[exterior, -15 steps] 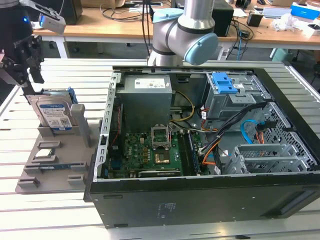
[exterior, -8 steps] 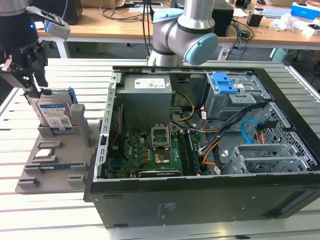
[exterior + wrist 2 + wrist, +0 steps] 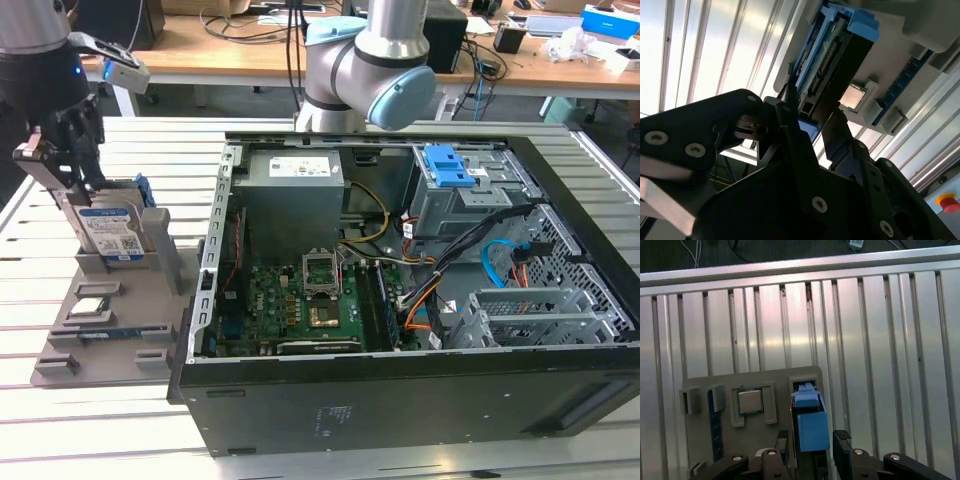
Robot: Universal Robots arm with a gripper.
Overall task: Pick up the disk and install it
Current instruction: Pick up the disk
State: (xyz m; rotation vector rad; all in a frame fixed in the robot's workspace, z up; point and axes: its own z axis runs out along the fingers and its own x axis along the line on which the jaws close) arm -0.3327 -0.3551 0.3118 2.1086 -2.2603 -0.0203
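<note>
The job is at its first step, the pick-up. The disk (image 3: pixel 110 235) is not in the computer case (image 3: pixel 400 405) yet. It stands up on its edge in a slot at one corner of the grey holder (image 3: pixel 110 345). The holder lies on the metal table (image 3: pixel 100 430), near the table edge on the exterior view's left, just beside the case. A small square chip (image 3: pixel 90 307) lies flat in the holder, near the disk but not touching it.

The gripper (image 3: pixel 85 185) is down over the top of the disk. Its jaws are apart, one on each flat side. In the first wrist view a thin dark gap shows on both sides, so I think it is not squeezing yet.

I think the grab needs a firm, even squeeze on both flat sides. The slot is snug, so the disk has to come out straight or its blue rails could catch.
</note>
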